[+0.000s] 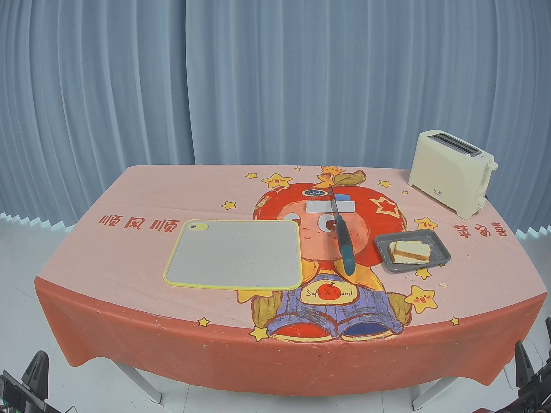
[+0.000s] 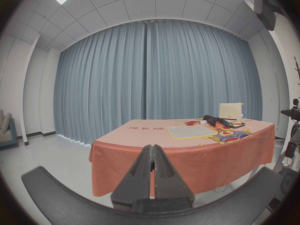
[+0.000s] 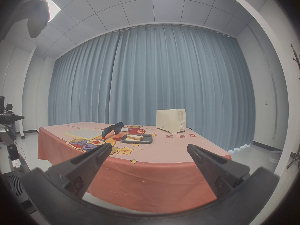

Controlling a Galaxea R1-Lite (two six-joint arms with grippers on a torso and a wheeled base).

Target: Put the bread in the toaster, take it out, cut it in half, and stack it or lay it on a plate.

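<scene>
Far right, toaster (image 1: 451, 170) near table (image 1: 115, 271) edge

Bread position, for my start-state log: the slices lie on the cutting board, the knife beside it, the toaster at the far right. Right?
Not quite. The head view shows the bread in the grey tray, not on the cutting board. The knife and toaster are as stated.

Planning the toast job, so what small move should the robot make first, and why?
Probably lift the right gripper toward the bread: it stands open, away from the table, and the bread lies in the tray on that side, near the toaster.
</scene>
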